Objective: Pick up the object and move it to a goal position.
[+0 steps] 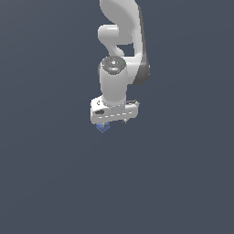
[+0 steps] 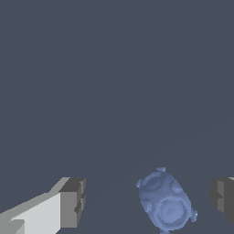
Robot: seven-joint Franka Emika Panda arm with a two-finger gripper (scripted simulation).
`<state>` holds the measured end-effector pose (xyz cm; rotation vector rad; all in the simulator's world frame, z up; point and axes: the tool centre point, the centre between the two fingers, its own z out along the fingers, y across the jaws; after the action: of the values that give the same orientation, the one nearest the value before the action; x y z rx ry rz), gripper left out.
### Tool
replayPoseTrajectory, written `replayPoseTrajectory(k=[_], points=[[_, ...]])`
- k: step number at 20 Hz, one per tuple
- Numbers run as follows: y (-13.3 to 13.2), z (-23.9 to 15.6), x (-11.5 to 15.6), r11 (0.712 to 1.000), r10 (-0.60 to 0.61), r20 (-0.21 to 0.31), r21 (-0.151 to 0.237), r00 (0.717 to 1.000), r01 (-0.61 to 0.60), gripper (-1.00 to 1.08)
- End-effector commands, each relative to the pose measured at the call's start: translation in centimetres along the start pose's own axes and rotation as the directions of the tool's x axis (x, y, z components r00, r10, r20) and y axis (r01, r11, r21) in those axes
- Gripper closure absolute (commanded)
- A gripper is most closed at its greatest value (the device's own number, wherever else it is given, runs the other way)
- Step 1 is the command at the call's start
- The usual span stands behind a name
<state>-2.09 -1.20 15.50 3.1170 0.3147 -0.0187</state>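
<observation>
The object [image 2: 165, 204] is a small blue rounded lump with bumps and ring marks on its faces. In the wrist view it lies between my two fingers, nearer one finger [image 2: 223, 199] than the other [image 2: 73, 202], touching neither. My gripper [image 2: 148, 203] is open. In the exterior view the white gripper [image 1: 113, 121] points straight down, and only a blue corner of the object [image 1: 102, 128] shows below its edge toward the exterior view's left. The rest of the object is hidden behind the hand.
A plain dark grey-blue surface [image 1: 183, 183] fills both views. The white arm [image 1: 119, 32] rises above the gripper to the frame's top. No other objects show.
</observation>
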Motion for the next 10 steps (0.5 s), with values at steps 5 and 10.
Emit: replayPoseTrajectory(k=[5, 10], points=[[1.7, 1.7, -1.9, 0.991, -0.135, -0.002, 0.0, 0.991, 0.135, -0.92], [2.8, 3.0, -3.4, 0.971, -0.24, -0.005, 0.001, 0.971, 0.24, -0.92]])
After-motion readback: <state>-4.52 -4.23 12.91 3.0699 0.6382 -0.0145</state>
